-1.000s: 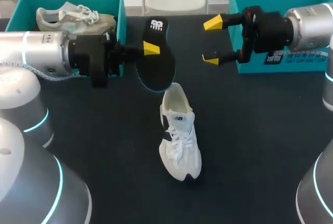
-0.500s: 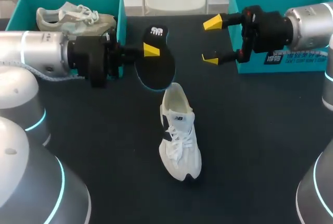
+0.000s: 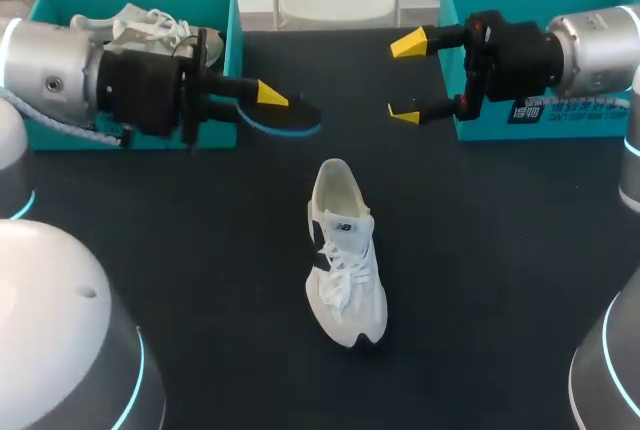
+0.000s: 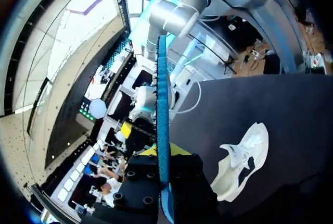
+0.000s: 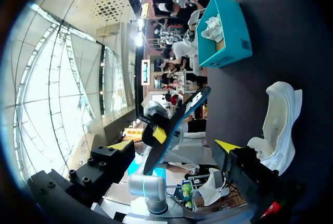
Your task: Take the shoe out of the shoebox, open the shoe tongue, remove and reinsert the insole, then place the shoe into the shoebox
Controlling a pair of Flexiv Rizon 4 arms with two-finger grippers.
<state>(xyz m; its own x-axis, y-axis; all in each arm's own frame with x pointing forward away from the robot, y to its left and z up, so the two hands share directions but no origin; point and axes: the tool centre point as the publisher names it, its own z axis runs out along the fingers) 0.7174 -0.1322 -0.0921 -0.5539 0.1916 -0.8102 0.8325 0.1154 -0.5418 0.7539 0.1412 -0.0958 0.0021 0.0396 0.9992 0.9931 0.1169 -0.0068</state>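
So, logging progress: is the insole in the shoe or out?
Out: the left end effector grips the insole, well apart from the white shoe.

Head camera high behind, facing down; wrist cameras close, sideways; all share white shoe (image 3: 345,255).

Insole (image 4: 162,125) edge-on, seemingly in jaws

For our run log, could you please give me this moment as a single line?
step: insole out | left claw: shut on insole, above table | right claw: open, empty | shoe: on table, untouched
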